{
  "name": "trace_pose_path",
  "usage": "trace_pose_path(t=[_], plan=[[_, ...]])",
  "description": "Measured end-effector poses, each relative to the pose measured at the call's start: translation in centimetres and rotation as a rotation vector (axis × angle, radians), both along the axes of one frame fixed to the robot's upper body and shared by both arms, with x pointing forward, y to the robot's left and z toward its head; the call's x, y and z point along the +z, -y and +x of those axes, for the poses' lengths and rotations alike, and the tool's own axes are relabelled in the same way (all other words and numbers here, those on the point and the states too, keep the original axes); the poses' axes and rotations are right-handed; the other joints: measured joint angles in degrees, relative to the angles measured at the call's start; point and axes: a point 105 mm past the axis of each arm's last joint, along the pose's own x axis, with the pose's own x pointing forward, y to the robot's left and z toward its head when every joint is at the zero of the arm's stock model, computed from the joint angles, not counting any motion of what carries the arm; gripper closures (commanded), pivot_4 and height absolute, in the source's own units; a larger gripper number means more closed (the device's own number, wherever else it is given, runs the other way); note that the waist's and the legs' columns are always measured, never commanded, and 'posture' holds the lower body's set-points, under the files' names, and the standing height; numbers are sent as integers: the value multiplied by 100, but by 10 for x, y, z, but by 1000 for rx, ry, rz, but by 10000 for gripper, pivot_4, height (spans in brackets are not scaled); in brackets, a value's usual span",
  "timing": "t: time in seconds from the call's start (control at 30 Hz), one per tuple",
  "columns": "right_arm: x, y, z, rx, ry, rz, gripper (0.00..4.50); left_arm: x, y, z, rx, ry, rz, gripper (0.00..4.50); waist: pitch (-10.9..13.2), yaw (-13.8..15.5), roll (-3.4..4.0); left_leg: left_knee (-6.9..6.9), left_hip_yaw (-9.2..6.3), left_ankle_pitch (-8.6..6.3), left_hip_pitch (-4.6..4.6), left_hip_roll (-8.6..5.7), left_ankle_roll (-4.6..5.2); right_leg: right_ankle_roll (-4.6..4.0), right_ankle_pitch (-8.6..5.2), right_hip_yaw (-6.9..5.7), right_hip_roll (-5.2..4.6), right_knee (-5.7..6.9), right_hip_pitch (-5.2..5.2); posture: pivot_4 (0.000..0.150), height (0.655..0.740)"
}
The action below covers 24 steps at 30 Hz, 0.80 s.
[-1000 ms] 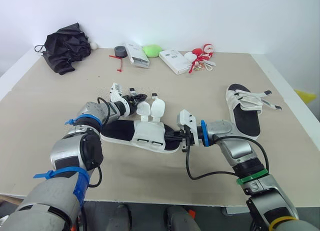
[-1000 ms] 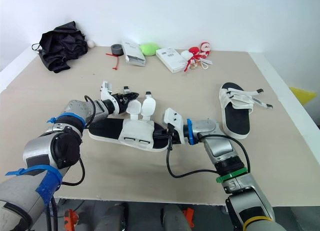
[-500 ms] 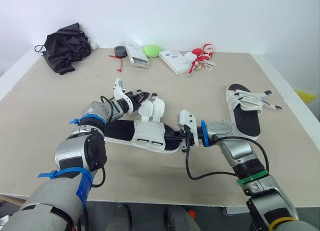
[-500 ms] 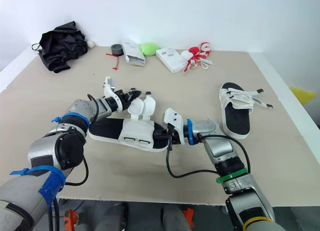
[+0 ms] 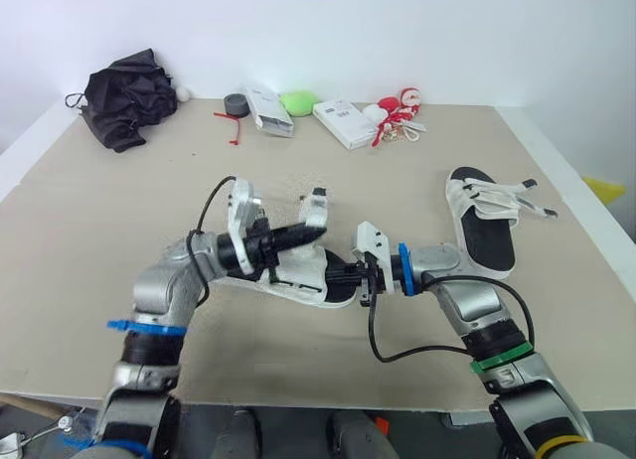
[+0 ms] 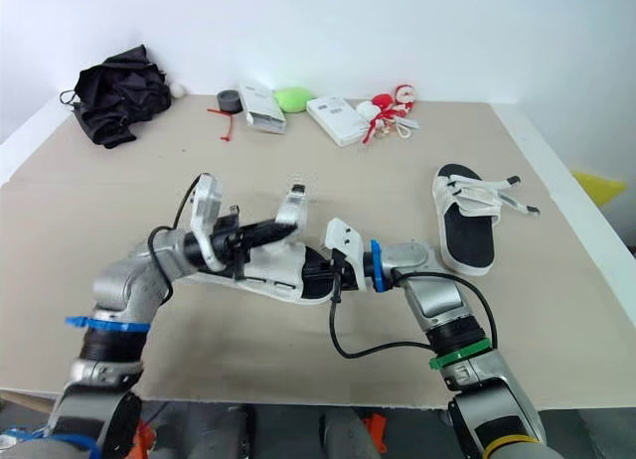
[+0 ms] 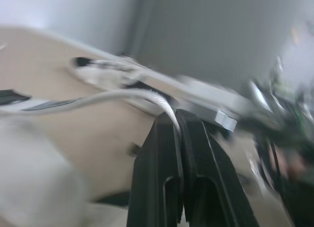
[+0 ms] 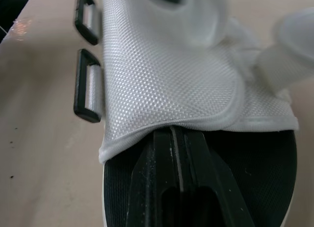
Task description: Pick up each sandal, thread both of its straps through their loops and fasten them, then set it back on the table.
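Swung round since a second ago, the left gripper [image 5: 310,230] now lies across the white mesh sandal with a black footbed [image 5: 294,272], where before it worked at the sandal's far edge. Its black fingers [image 7: 159,173] are pressed together and appear to pinch a white strap with a black tip [image 5: 317,207], which now stands raised above the upper. The wrist view is blurred, so the grip itself is hard to confirm. The sandal sits near the middle of the beige table [image 5: 89,201], between the two grippers. At its other end the right gripper [image 5: 345,274] meets it. Its fingers [image 8: 157,163] are closed side by side and rest on the black footbed, with their tips tucked under the edge of the white mesh flap. Two black rectangular loops [image 8: 87,85] line that flap's outer side. A second white sandal [image 5: 484,221] lies well apart on the robot's right, straps loose. A black cloth bundle [image 5: 124,91] sits at the far left corner.
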Motion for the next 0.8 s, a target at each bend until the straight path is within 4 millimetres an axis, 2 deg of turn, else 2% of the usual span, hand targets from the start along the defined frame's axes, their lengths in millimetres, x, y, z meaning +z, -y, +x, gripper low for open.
trace_pose_path(t=[0.23, 0.4, 0.5, 0.6, 0.67, 0.73, 0.8], plan=[[-1, 0, 1, 5, -6, -2, 45000, -4, -10, -15, -80, 462, 186, 44122, 0, 15, -1, 7, 4, 5, 1, 0, 8, -4, -1, 2, -2, -5, 6, 1500, 7380], [-1, -1, 0, 16, -2, -2, 45000, -30, -21, -20, -135, 776, 337, 44122, 0, 17, 0, 3, 3, -1, 2, 5, 18, -9, -5, 0, 2, -5, 5, 1500, 7380], [-1, -1, 0, 16, -1, -1, 45000, -38, -25, -22, -161, 936, 369, 44122, -1, 19, -2, 5, 3, -1, 3, 5, 18, -9, -5, 1, 1, -5, 7, 1500, 7380], [-1, -2, 1, 20, -3, -1, 45000, -48, -28, -24, -217, 1034, 413, 44122, -2, 11, 0, 5, 6, 0, 13, 6, 20, -9, -3, 3, 2, -5, 13, 1500, 7380], [-1, -2, 1, 25, -2, -1, 45000, -54, -30, -25, -234, 1035, 425, 44122, -3, 10, 1, 4, 6, -1, 16, 10, 21, -10, -4, 2, 5, -5, 16, 1500, 7380], [-1, -2, 1, 29, -3, -1, 45000, -59, -31, -25, -242, 1013, 428, 38980, -3, 9, 2, 4, 5, -2, 16, 13, 22, -10, -4, 1, 9, -5, 16, 1500, 7380], [-2, -2, 2, 29, -3, -2, 45000, -61, -32, -24, -254, 989, 433, 31013, -3, 9, 2, 4, 5, -2, 16, 15, 22, -10, -4, 0, 11, -4, 16, 1500, 7380]])
